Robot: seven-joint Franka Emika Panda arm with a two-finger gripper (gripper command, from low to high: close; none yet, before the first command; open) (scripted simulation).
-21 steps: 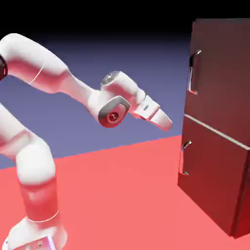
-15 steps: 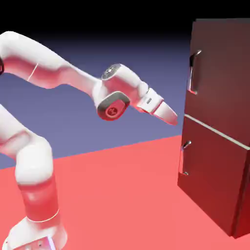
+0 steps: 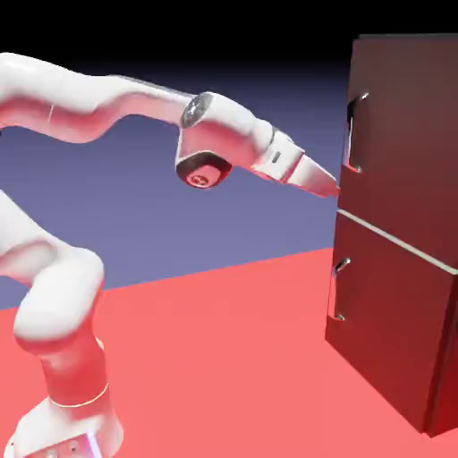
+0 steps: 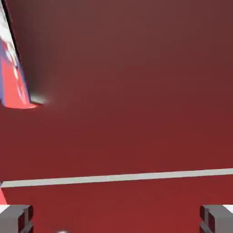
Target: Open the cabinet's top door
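The gripper (image 3: 336, 190) is spread wide, nothing between its fingers. The top door's (image 3: 407, 134) upright handle (image 3: 350, 146) lies above it, upper left in the hand view.

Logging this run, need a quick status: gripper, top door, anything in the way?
Gripper open, nothing held, near the seam. Top door shut, its handle ungripped. No obstruction seen.
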